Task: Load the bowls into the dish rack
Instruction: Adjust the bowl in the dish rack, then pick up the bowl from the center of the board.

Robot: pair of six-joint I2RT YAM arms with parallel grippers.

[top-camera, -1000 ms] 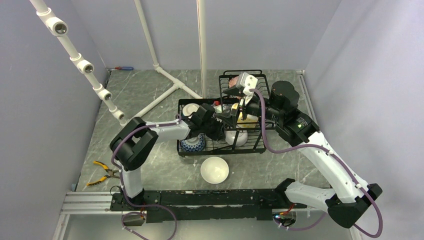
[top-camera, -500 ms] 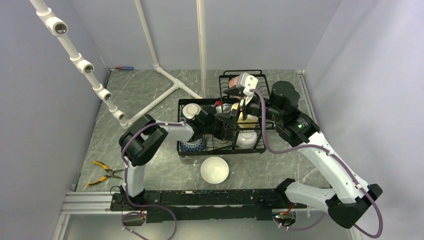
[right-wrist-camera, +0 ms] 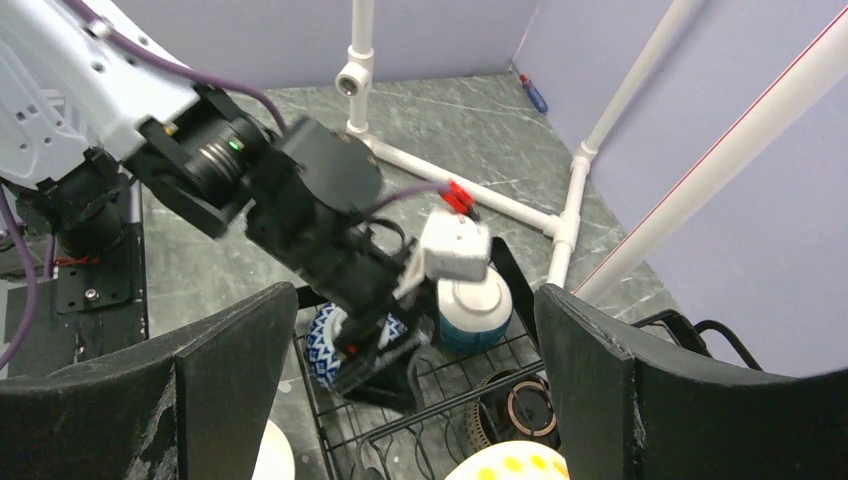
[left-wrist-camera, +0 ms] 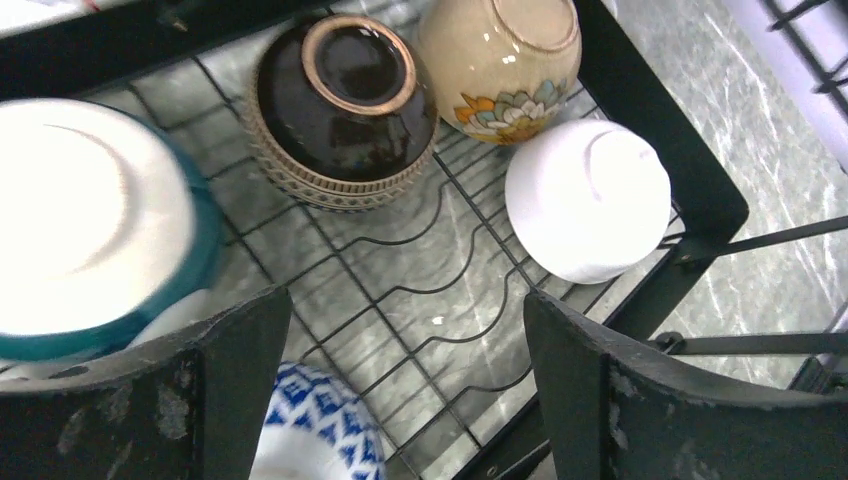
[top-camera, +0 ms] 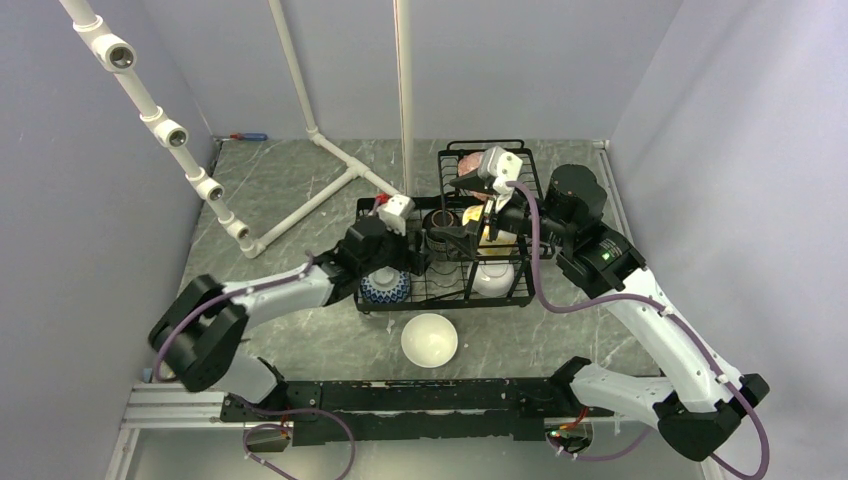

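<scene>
Hovering over the lower tray of the black wire two-tier dish rack (left-wrist-camera: 655,135), the left tool (left-wrist-camera: 405,305) is spread wide. Nothing sits between its fingers, only bare wire floor beneath.

Off its left finger sits an upturned teal-and-white ceramic bowl (left-wrist-camera: 90,220), and close under that finger a blue-patterned bowl (left-wrist-camera: 310,435). Ahead of the tool rest an upturned dark brown bowl (left-wrist-camera: 345,100) and, just beside it, a cream flowered bowl (left-wrist-camera: 500,55). Off the right finger lies an upturned plain white bowl (left-wrist-camera: 588,200).

Behind the tool, outside the rack on the grey marbled desk (top-camera: 300,190), a loose round white bowl (top-camera: 429,339) sits mouth up. It looks like the one piece left to load.

Further right, the right tool (right-wrist-camera: 415,300) hangs above the rack, also wide open and empty, with a yellow-dotted bowl (right-wrist-camera: 505,465) just beneath it.

The step in hand looks like the gap between a placement and a fetch. Next, the left tool should probably lift clear of the wires, draw back to the loose bowl, and pinch one wall of its rim.
</scene>
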